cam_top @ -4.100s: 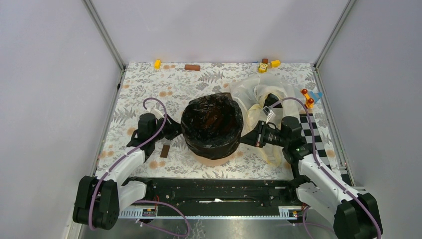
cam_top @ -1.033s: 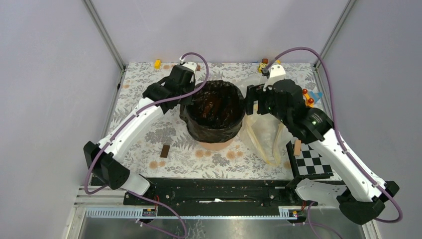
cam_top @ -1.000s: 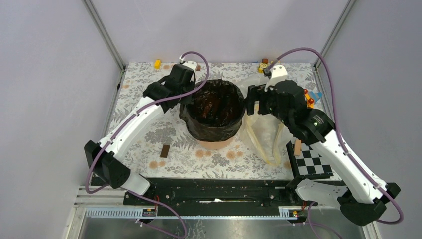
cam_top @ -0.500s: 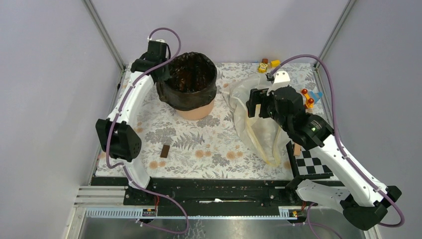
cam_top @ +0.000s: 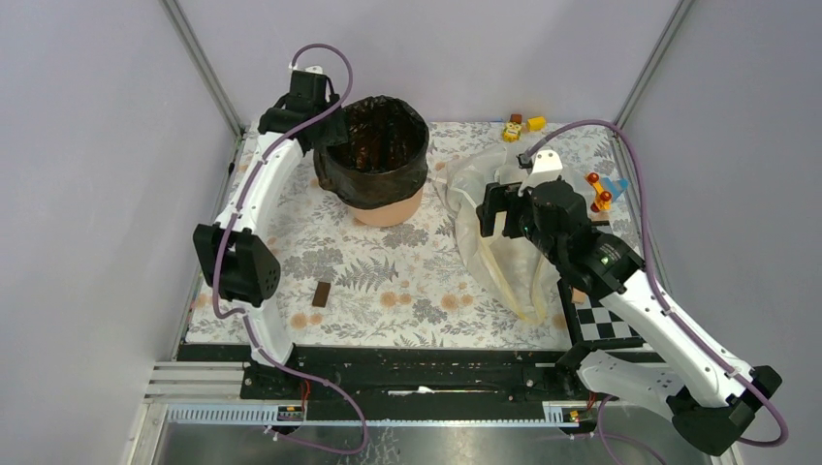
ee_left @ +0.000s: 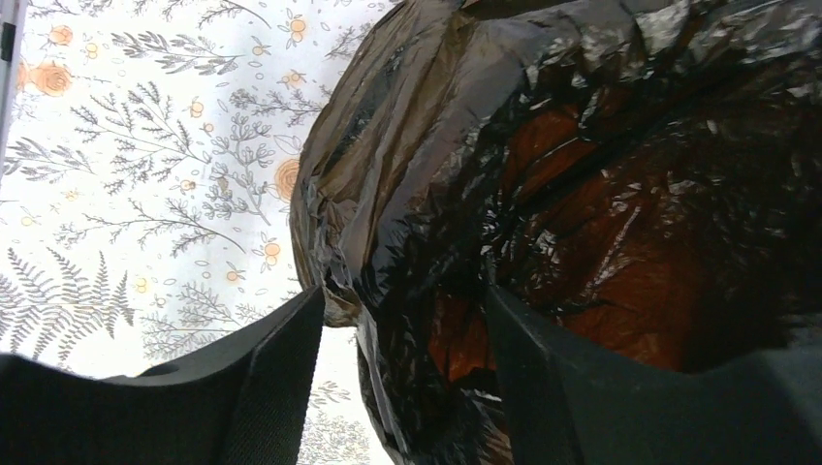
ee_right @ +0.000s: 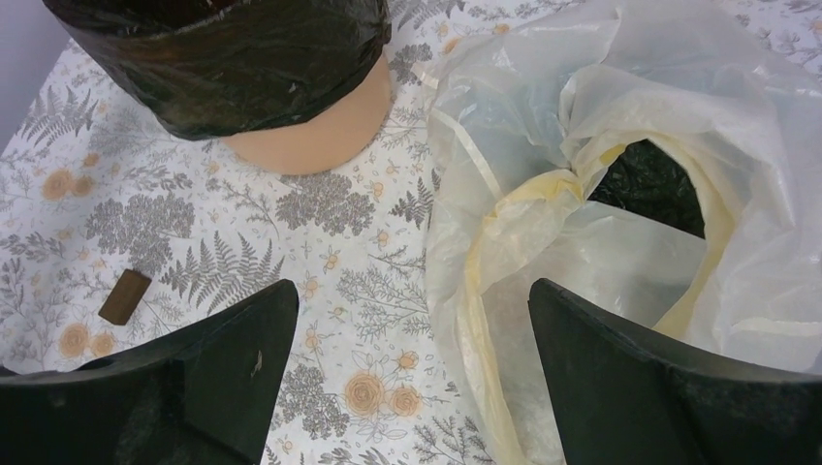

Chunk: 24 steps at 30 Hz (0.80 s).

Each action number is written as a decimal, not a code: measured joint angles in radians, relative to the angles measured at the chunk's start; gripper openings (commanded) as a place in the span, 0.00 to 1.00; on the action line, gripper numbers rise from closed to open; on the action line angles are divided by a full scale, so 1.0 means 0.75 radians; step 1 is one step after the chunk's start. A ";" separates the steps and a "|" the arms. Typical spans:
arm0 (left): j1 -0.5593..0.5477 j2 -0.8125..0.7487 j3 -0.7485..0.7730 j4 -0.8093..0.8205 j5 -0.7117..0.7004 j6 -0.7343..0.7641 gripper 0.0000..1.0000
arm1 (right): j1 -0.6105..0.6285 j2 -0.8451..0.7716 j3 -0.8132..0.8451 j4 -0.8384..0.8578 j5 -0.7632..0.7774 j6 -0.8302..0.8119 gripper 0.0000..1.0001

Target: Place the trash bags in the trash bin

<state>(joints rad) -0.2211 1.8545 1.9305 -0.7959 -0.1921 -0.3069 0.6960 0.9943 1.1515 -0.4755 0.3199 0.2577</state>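
Note:
The trash bin [cam_top: 388, 206] is a peach bucket lined with a black trash bag [cam_top: 378, 155], standing at the back left of the table. My left gripper [cam_top: 327, 134] is at its left rim. In the left wrist view the jaws [ee_left: 402, 334] stand apart, with the bag-covered rim [ee_left: 417, 291] between them, unclamped. A crumpled translucent cream trash bag [cam_top: 504, 247] lies right of centre, with something black [ee_right: 649, 179] inside. My right gripper [cam_top: 490, 208] hovers open over that bag's left edge [ee_right: 485, 291], holding nothing.
A small brown block [cam_top: 321, 294] lies on the floral cloth near the front left. Small toys [cam_top: 521, 126] sit at the back edge and an orange and blue toy [cam_top: 603, 189] at the right. A checkerboard [cam_top: 606, 315] lies front right. Walls close in the sides and back.
The left arm carried the lined bin from the centre to the back left, then its jaws came apart. The right gripper pulled back off the bin toward the cream bag.

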 measured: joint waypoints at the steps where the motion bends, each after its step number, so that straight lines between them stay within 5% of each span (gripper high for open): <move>1: 0.000 -0.011 -0.003 0.004 0.008 -0.012 0.81 | 0.000 -0.012 -0.027 0.022 -0.007 0.000 0.97; 3: 0.000 -0.047 -0.019 0.016 0.019 -0.020 0.93 | 0.000 -0.036 -0.081 0.058 -0.024 0.002 0.99; 11: -0.001 -0.450 -0.283 0.134 0.049 -0.081 0.98 | 0.000 -0.140 -0.324 0.228 -0.017 0.016 1.00; 24: -0.001 -1.155 -1.314 0.689 0.019 -0.305 0.99 | -0.003 -0.309 -0.664 0.508 0.384 0.003 1.00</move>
<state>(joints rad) -0.2218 0.9882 0.9451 -0.2794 -0.1780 -0.5354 0.6937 0.7624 0.6537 -0.0944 0.6079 0.2596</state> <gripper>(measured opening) 0.987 0.994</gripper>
